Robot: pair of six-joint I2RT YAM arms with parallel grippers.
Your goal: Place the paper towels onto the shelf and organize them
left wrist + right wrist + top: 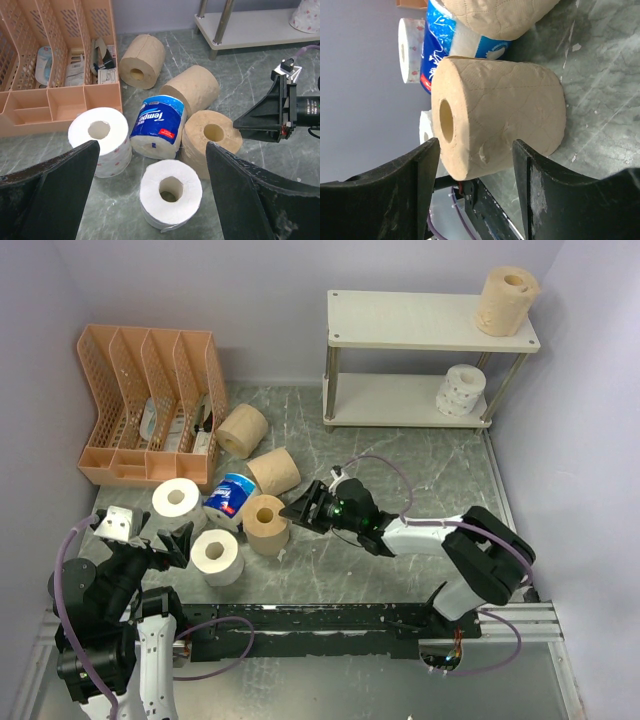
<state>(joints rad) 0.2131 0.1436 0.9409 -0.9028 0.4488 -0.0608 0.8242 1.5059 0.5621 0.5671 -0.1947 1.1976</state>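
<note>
The shelf (420,322) stands at the back right, with a tan roll (507,300) on its top board and a dotted white roll (461,390) on the lower board. Several rolls lie on the table: two tan ones on their sides (243,430) (274,471), a blue-and-white wrapped one (230,498), a white one (176,501), an upright tan one (265,523) and an upright white one (217,556). My right gripper (305,508) is open, its fingertips either side of the near end of the upright tan roll (500,120). My left gripper (172,540) is open, just short of the white roll (170,192).
An orange slotted file organizer (150,405) with small items stands at the back left, close behind the rolls. Purple-grey walls close in the table on three sides. The black arm rail (380,618) runs along the near edge.
</note>
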